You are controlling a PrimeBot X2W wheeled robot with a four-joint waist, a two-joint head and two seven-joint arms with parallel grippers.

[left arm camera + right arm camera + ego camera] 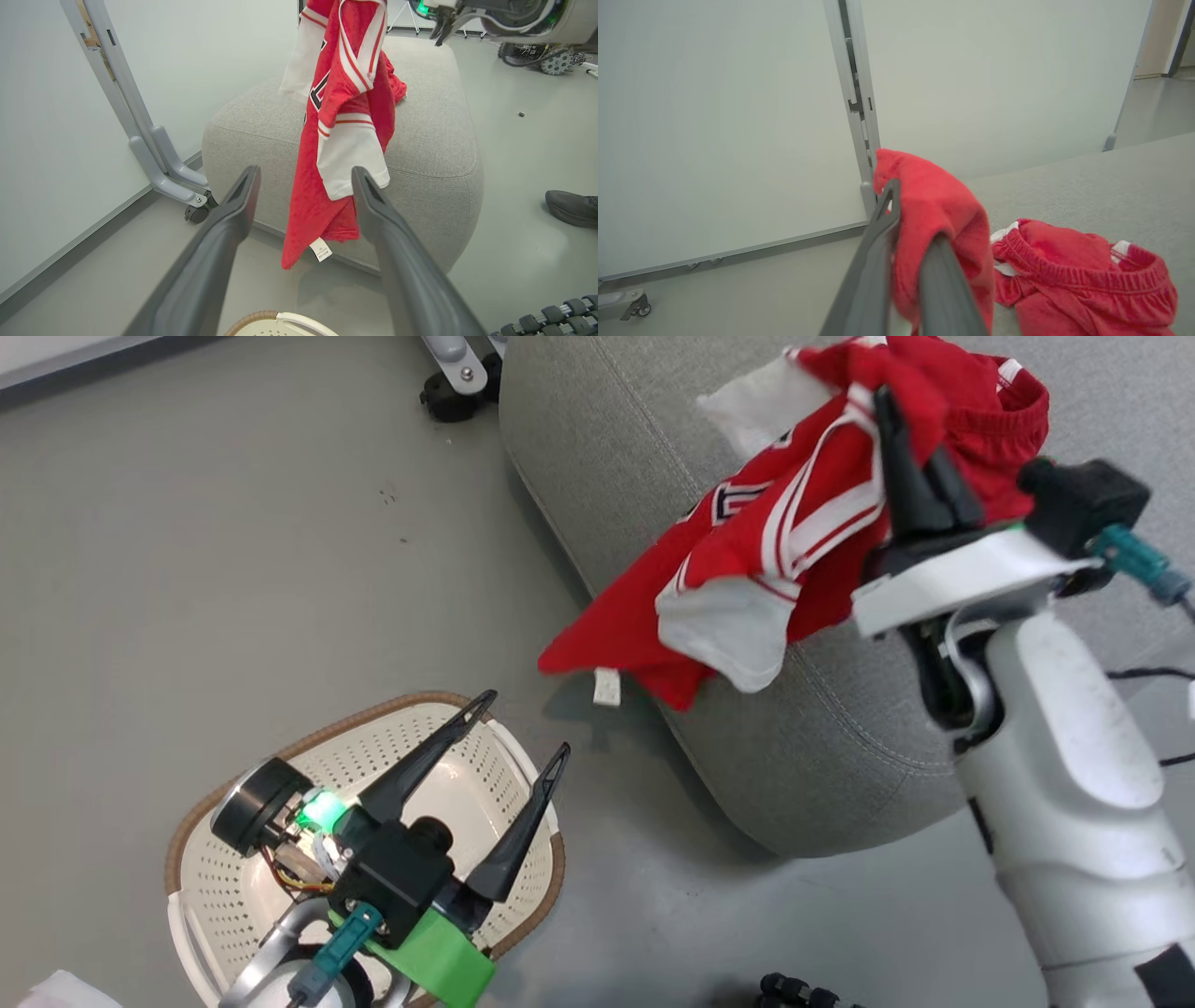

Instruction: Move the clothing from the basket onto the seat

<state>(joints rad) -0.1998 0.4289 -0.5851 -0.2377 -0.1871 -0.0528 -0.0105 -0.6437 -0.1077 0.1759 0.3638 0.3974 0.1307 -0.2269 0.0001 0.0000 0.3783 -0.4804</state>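
On the smooth grey floor the perforated cream basket sits under the left gripper, jaws wide apart, holding nothing. Beyond, the right gripper pinches the soft red white-striped jersey, which drapes past the rounded edge of the grey fabric seat; released here, its hanging weight would likely drag it off, unlike the elastic-waisted red shorts lying further in

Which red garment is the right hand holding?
The white-striped jersey, pinched in the right hand and dangling over the seat; the elastic-waist shorts lie loose on it.
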